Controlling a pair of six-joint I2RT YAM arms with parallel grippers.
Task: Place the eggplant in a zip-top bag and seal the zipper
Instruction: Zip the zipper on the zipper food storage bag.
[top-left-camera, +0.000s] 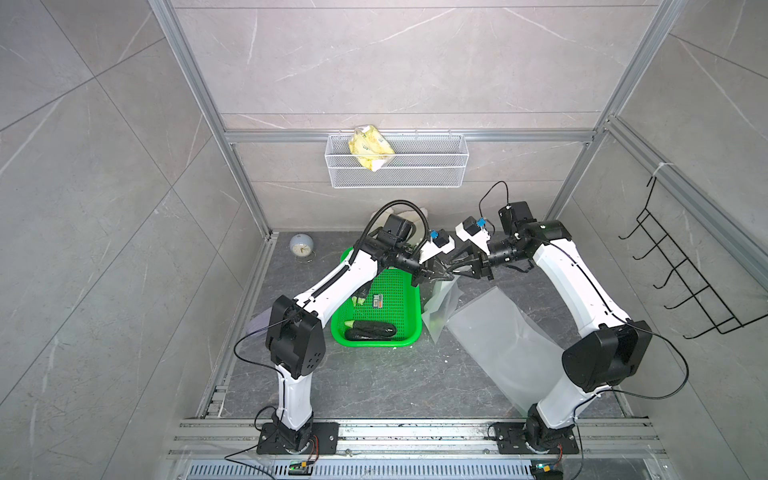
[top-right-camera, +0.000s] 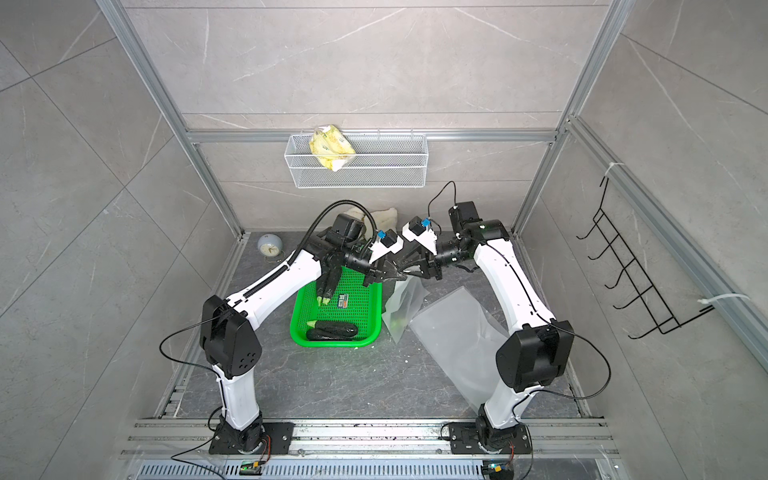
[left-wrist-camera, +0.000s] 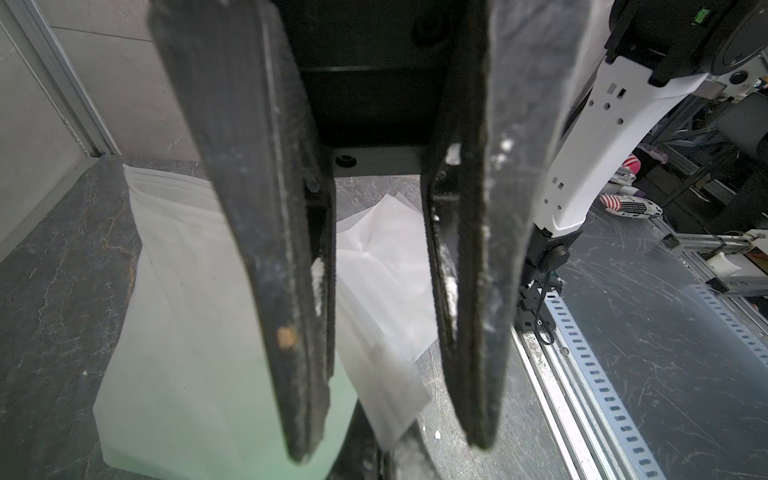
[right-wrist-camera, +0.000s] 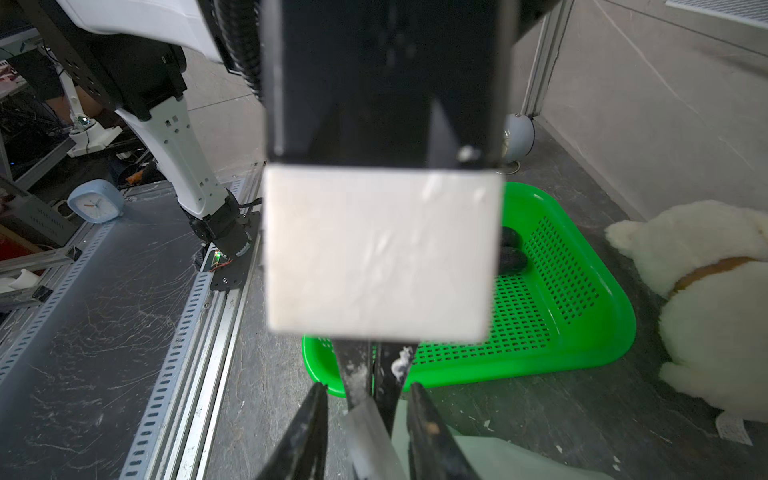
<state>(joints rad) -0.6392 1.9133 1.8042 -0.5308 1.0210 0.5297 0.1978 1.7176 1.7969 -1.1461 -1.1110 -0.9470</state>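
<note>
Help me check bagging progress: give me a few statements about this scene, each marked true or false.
1. The vegetable is already bagged. False: the eggplant lies in the green basket.
2. The left pincer is shut on the lifted zip-top bag. True.
3. The right pincer is clamped shut. False: its jaws stand apart, with the bag's top edge between them.
4. A second bag lies flat on the table. True.
5. The wire wall basket is empty. False: it holds a yellow packet.
</note>
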